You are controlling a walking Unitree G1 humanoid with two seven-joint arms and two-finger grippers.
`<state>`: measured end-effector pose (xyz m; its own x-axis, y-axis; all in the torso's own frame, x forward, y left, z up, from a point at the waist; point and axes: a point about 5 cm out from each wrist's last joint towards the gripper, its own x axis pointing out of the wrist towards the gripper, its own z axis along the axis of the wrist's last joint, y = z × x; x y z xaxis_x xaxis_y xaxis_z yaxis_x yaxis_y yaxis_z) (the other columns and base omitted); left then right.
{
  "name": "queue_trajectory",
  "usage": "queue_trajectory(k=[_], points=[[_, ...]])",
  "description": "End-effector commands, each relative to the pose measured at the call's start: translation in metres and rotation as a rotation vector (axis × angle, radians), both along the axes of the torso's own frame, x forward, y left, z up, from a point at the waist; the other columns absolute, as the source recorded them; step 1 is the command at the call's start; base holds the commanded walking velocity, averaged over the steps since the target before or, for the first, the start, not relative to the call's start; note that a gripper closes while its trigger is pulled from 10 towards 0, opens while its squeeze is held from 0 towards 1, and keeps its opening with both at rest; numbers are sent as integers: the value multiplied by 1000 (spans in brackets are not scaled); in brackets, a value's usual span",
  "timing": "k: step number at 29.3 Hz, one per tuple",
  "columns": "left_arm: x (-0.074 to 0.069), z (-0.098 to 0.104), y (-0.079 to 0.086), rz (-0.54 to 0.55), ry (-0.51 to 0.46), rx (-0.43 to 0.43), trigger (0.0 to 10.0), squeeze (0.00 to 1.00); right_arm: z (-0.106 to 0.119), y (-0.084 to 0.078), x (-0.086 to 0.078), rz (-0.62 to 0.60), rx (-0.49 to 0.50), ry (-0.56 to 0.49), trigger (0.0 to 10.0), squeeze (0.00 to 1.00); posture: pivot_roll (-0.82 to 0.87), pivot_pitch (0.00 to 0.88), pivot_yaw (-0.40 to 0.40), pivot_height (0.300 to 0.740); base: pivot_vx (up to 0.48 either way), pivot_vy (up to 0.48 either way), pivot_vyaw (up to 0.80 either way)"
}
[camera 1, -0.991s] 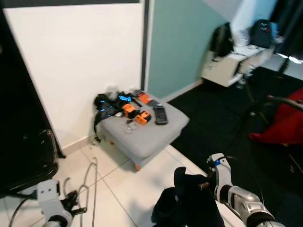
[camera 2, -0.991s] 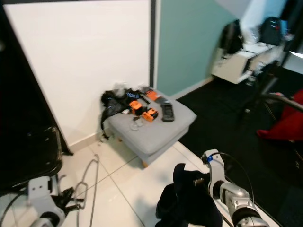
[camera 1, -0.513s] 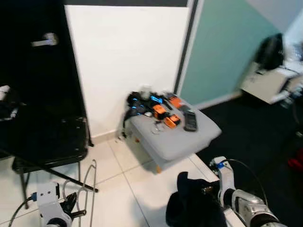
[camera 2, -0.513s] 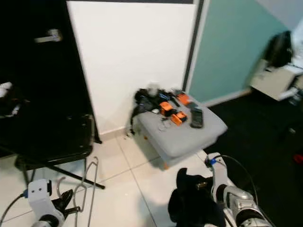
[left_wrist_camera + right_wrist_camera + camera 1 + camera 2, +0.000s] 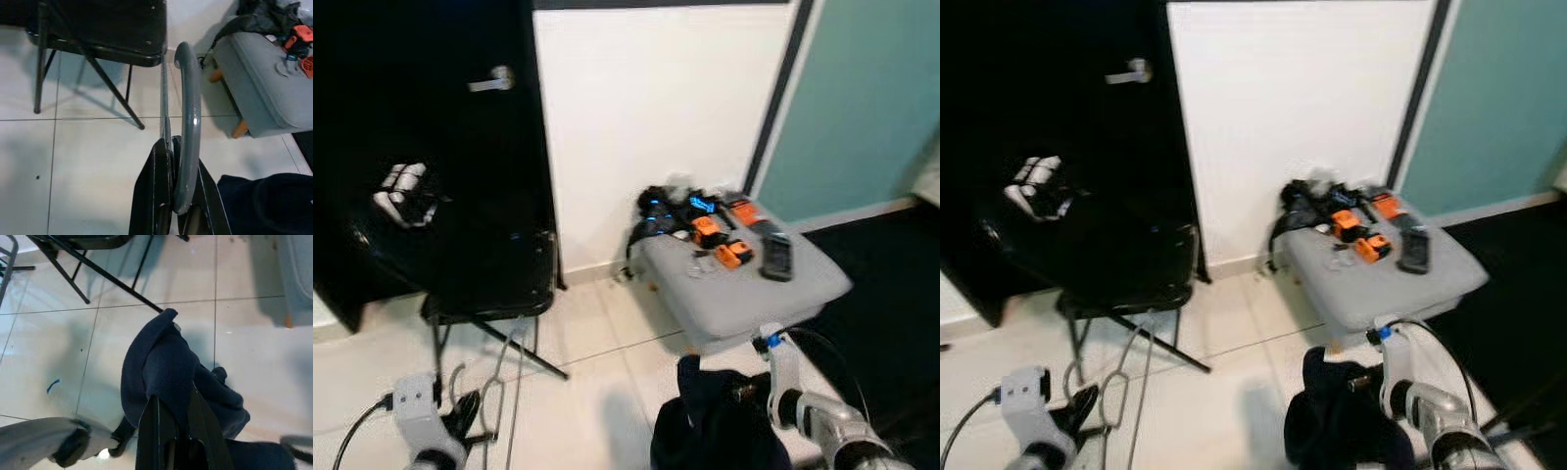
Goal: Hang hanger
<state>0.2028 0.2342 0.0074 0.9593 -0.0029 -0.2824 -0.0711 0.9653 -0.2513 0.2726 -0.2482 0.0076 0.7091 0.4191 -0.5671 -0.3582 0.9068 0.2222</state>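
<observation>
Left gripper [image 5: 171, 215] fingers pinch the grey hanger [image 5: 188, 122]; right gripper [image 5: 171, 431] clamps the navy garment [image 5: 168, 367]. Keep both grips firm while walking.

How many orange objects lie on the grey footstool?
3: one near the black straps, one nearer the stool's middle, one toward the back; others may be hidden under the straps.

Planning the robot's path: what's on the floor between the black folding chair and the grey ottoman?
In the left eye view, bare white tile floor lies between the chair and the ottoman.
</observation>
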Motion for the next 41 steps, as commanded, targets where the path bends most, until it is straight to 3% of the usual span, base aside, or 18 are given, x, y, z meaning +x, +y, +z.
queue_trajectory(k=[1, 11, 22, 32, 41], points=[[-2, -1, 8, 7, 14, 2, 10000, 0, 5, 7, 8, 10, 11, -39, 10000, 0, -24, 0, -11, 736, 0, 0, 738], [1, 4, 16, 51, 2, -1, 10000, 0, 7, 14, 11, 47, 32, -27, 10000, 0, 23, 0, -68, 736, 0, 0, 738], [-5, 7, 24, 36, 4, -10, 10000, 0, 8, 21, 12, 88, 43, -49, 10000, 0, 1, 0, -37, 736, 0, 0, 735], [-6, 9, 24, 36, 9, 18, 10000, 0, 11, 47, 18, 174, 80, -105, 10000, 0, -2, 0, -23, 736, 0, 0, 736], [-5, 9, 26, 40, 15, 36, 10000, 0, 9, 56, 17, 243, 43, -93, 10000, 0, 1, 0, -27, 736, 189, 0, 738]])
